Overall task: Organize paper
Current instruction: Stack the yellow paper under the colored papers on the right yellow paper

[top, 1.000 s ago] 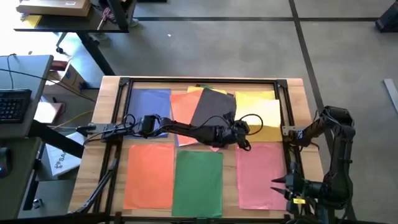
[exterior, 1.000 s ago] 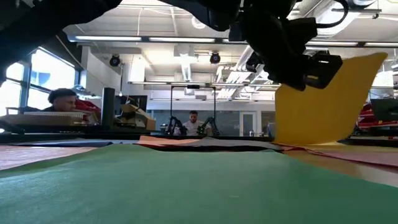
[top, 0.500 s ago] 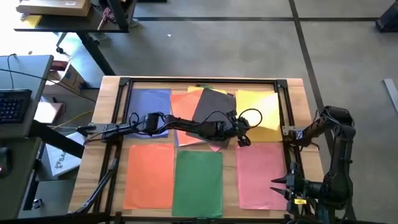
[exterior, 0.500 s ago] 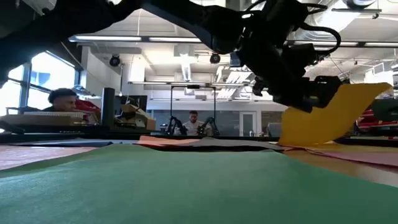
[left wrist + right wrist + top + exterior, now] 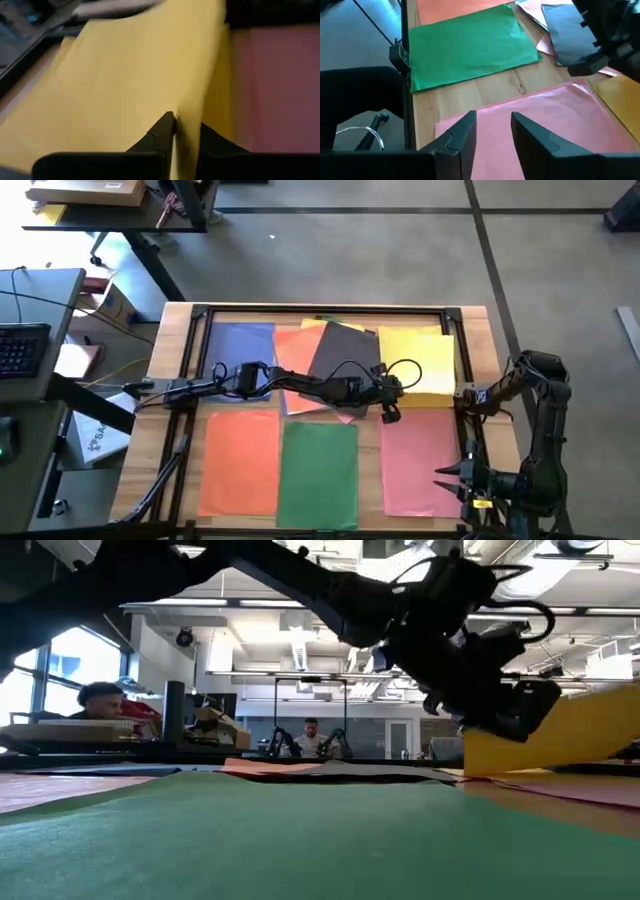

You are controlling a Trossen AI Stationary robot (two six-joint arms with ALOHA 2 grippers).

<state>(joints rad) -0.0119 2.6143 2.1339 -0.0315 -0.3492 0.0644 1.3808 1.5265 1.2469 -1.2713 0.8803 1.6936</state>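
My left claw (image 5: 389, 406) grips the edge of a yellow sheet (image 5: 418, 365) low above the yellow pile at the table's far right. Next I should lay it flat and release. My right claw (image 5: 492, 131) waits open.

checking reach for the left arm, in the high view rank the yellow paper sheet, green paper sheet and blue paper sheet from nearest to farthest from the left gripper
1. Yellow paper sheet: pinched in the left gripper, far right.
2. Green paper sheet: near edge, centre.
3. Blue paper sheet: far left corner.
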